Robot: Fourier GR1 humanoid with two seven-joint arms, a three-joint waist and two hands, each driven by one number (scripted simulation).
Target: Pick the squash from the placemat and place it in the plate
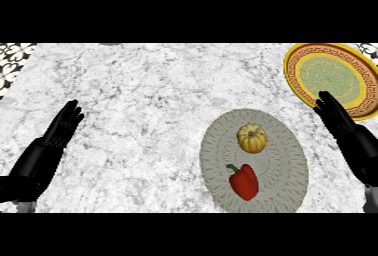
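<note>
The right hand [341, 120] stands flat with straight fingers, empty, its tips overlapping the plate [299, 67]. The left hand [59, 129] rests open at the left. The squash [252, 138] lies on the placemat [284, 165] beside a red pepper [244, 181].

Two black limbs entering from the lower corners of the frame. At lower left, a matte black left robot hand [63, 125], slim and tapering, fingers long and narrow, set on a black wrist segment widening toward a rounded dark bulge near the bottom edge. A sliver of grey forearm just beneath it. At right, a matching black right robot hand [336, 116], same slender fingers, blocky segmented wrist, grey strip of forearm at lower right.
</note>
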